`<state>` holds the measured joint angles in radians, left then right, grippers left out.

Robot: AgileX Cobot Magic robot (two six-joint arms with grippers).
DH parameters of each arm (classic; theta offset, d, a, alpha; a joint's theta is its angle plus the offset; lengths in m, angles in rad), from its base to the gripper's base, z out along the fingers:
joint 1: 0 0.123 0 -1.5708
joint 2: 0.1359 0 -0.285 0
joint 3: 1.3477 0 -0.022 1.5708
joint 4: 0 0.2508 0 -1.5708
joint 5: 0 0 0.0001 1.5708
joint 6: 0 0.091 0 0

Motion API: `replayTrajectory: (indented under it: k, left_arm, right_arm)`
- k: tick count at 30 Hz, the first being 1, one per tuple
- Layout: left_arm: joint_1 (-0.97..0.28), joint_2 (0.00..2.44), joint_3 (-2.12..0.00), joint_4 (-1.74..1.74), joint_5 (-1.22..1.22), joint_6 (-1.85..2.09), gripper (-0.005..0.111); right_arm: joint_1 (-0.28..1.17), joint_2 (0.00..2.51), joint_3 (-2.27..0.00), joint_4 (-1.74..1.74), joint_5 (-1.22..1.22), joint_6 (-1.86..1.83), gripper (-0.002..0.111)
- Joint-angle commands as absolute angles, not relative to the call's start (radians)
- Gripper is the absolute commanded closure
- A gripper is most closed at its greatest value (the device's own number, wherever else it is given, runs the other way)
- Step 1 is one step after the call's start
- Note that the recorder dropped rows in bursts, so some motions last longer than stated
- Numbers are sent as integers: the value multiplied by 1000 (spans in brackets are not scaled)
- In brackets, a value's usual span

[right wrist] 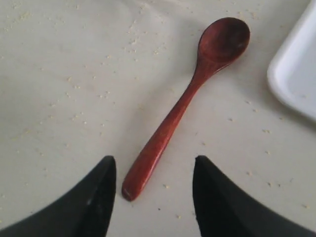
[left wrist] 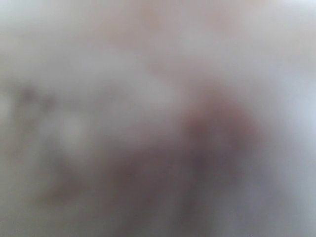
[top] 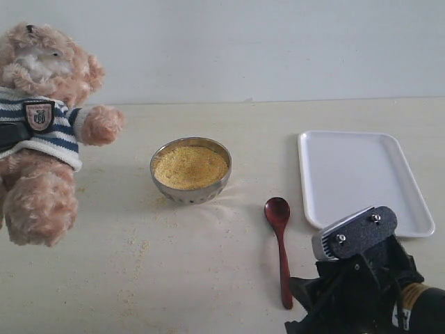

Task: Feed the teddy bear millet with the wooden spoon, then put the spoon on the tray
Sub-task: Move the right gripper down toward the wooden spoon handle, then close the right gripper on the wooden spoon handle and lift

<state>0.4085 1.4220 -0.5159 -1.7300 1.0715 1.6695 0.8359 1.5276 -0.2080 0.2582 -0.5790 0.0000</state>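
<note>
The teddy bear (top: pixel 42 125) is held upright above the table by my left gripper at the far left, one arm stretched toward the steel bowl (top: pixel 208 191) heaped with yellow millet (top: pixel 189 167). The wooden spoon (top: pixel 281 243) lies flat on the table between the bowl and the white tray (top: pixel 361 177), its oval bowl pointing away from me. My right gripper (right wrist: pixel 154 160) is open, and the handle end of the wooden spoon (right wrist: pixel 173 118) lies between its black fingers (right wrist: pixel 98 197), nearer one of them. The left wrist view is a pale brown blur. A dark part crosses the bear's chest at the frame's left edge.
Stray millet grains (top: pixel 139 250) are scattered on the table in front of the bowl and around the spoon. A corner of the tray (right wrist: pixel 296 74) lies close beside the spoon's bowl. The right arm's body (top: pixel 361 278) fills the lower right corner.
</note>
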Motion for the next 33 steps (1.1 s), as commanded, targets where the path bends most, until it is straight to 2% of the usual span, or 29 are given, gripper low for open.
replayTrajectory:
  k: [1,11,21,33]
  left_arm:
    - [406,1426,-510,-1744,1087,1676,102]
    - [406,1426,-510,-1744,1087,1676,102]
    - [406,1426,-510,-1744,1090,1676,102]
    - [406,1426,-510,-1744,1088,1676,102]
  right_arm:
    - [838,1548,-224,236,-661,56,60]
    - [838,1548,-432,257,-317,-89,60]
    - [816,1641,-471,465,-296,-189,60]
    - [818,1683,-471,467,-239,-189,60]
